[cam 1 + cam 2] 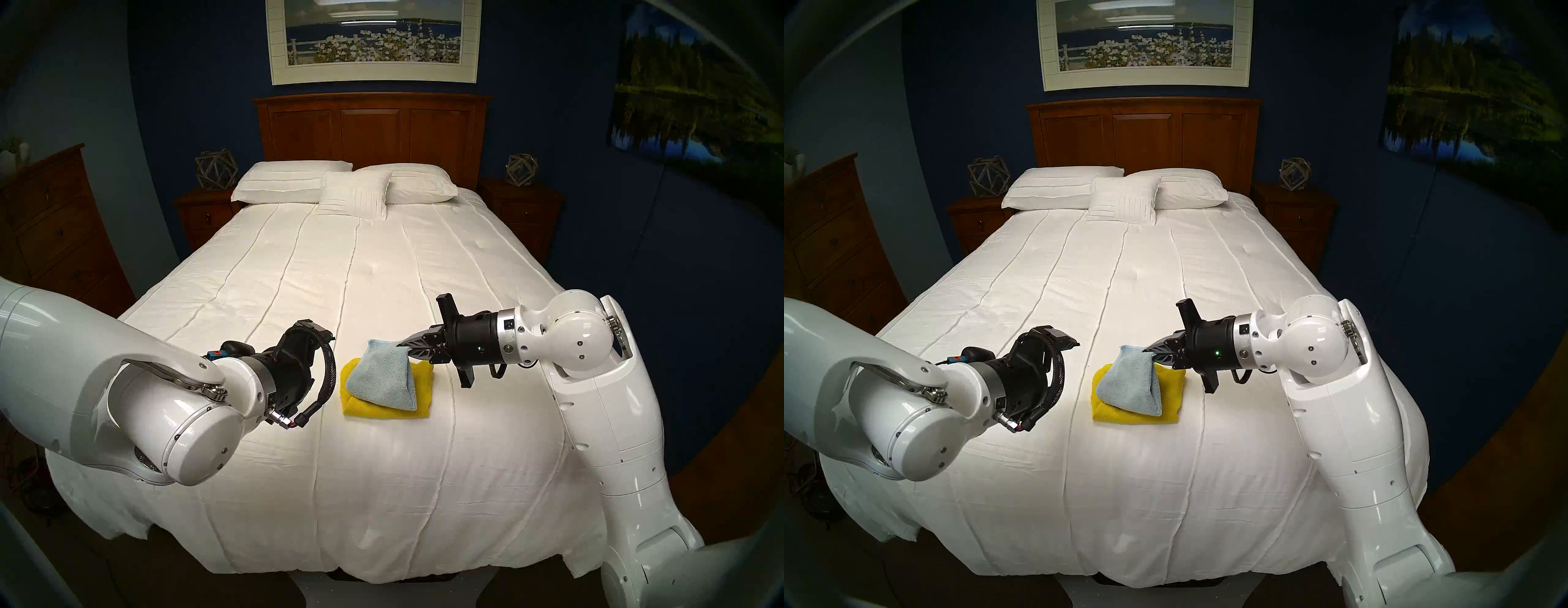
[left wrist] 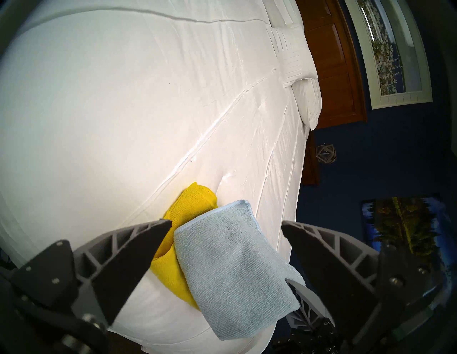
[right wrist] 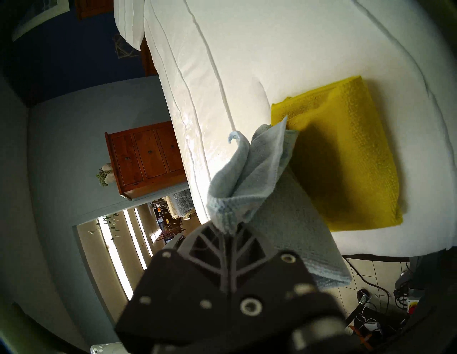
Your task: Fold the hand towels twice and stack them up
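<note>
Head view: right gripper (image 1: 406,349), jaws clamped on a corner of the folded blue towel (image 1: 379,375), holds it hanging over the folded yellow towel (image 1: 420,384). Left gripper (image 2: 226,228) waits beside them, jaws apart. Folding looks done; only placing and release remain.

**Count of items on and around the bed**

Two hand towels are seen, one yellow towel (image 1: 388,399) and one light blue towel (image 1: 382,378). Three white pillows are counted at the headboard: a left pillow (image 1: 280,182), a right pillow (image 1: 420,182) and a small middle pillow (image 1: 354,197). Two nightstands are shown, left (image 1: 201,216) and right (image 1: 519,212), each bearing one geometric ornament (image 1: 215,170) (image 1: 522,169). Two wall pictures (image 1: 373,38) (image 1: 695,85), one dresser (image 1: 55,229) and two grippers, left (image 2: 226,223) and right (image 1: 403,344), are counted.
</note>
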Tool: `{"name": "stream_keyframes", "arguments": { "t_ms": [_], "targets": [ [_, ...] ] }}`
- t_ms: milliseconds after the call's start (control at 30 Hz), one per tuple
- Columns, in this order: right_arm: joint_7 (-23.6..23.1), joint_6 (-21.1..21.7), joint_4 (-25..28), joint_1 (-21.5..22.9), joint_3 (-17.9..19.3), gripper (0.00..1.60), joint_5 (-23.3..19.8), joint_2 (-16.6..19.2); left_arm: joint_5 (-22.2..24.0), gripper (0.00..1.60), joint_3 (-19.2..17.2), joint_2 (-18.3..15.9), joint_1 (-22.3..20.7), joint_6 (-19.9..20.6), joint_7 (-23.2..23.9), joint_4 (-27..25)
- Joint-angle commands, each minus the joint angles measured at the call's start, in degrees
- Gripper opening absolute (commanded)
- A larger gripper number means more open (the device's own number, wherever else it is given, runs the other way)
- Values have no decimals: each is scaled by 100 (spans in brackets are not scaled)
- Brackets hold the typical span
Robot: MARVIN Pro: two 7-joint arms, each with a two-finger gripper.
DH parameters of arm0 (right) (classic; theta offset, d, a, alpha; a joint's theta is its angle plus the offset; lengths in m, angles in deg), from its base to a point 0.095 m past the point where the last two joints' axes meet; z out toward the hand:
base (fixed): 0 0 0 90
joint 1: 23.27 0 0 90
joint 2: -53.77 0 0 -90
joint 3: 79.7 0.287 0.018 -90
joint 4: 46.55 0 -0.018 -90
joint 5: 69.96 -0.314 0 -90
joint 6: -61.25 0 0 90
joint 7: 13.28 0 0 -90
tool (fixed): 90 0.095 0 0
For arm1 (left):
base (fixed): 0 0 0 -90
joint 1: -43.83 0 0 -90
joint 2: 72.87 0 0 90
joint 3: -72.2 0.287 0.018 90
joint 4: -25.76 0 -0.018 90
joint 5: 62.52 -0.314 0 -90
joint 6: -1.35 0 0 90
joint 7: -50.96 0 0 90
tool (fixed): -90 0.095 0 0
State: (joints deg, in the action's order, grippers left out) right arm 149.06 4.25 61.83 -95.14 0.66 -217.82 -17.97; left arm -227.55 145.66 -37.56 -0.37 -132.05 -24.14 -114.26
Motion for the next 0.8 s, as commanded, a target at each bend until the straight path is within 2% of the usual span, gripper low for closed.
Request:
{"name": "stream_keyframes", "arguments": {
  "t_ms": [0,333,367,767],
  "targets": [
    [-5,220,113,83,-8,0,320,166,3,160,-12,-2,-107,-13,41,2],
    [-208,514,76,83,-261,0,873,364,3,160,17,9,-140,18,43,2],
    [-265,568,101,45,-320,0,1046,426,3,160,22,11,-146,23,43,2],
    [-581,753,174,-30,-498,0,1712,729,3,160,45,23,-171,42,46,2]
  ]
}}
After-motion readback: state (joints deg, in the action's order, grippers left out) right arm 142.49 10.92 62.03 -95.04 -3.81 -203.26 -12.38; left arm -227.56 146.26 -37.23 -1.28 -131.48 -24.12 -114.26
